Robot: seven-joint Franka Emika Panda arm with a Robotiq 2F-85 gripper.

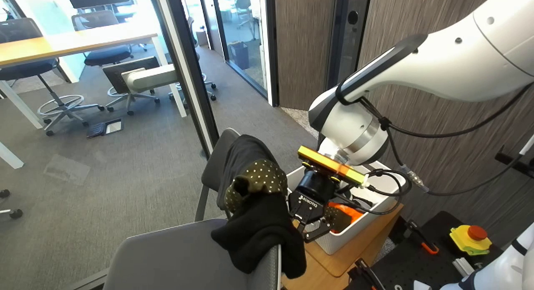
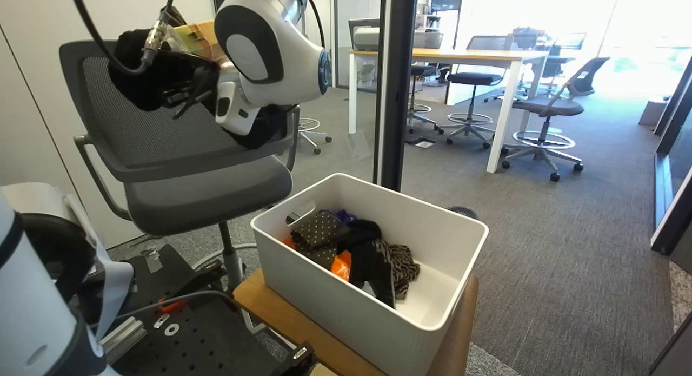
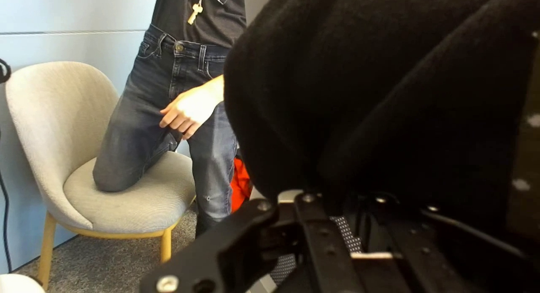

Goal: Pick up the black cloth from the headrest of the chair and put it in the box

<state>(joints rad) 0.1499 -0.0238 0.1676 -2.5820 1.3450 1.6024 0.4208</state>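
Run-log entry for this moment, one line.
black cloth: draped over chair back | gripper: at cloth, grip unclear | white box: holds other cloths | transfer: not done

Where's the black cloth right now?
The black cloth is draped over the back of the grey chair, in the lower middle of an exterior view, just below the polka-dotted cloth and left of the white box.

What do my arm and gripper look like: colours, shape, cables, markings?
The arm is white with smooth, rounded segments and black trim. A black cable hangs alongside. The gripper is black, with jointed linkages and white ROBOTIQ lettering; a yellow-orange bar sits near its wrist end.
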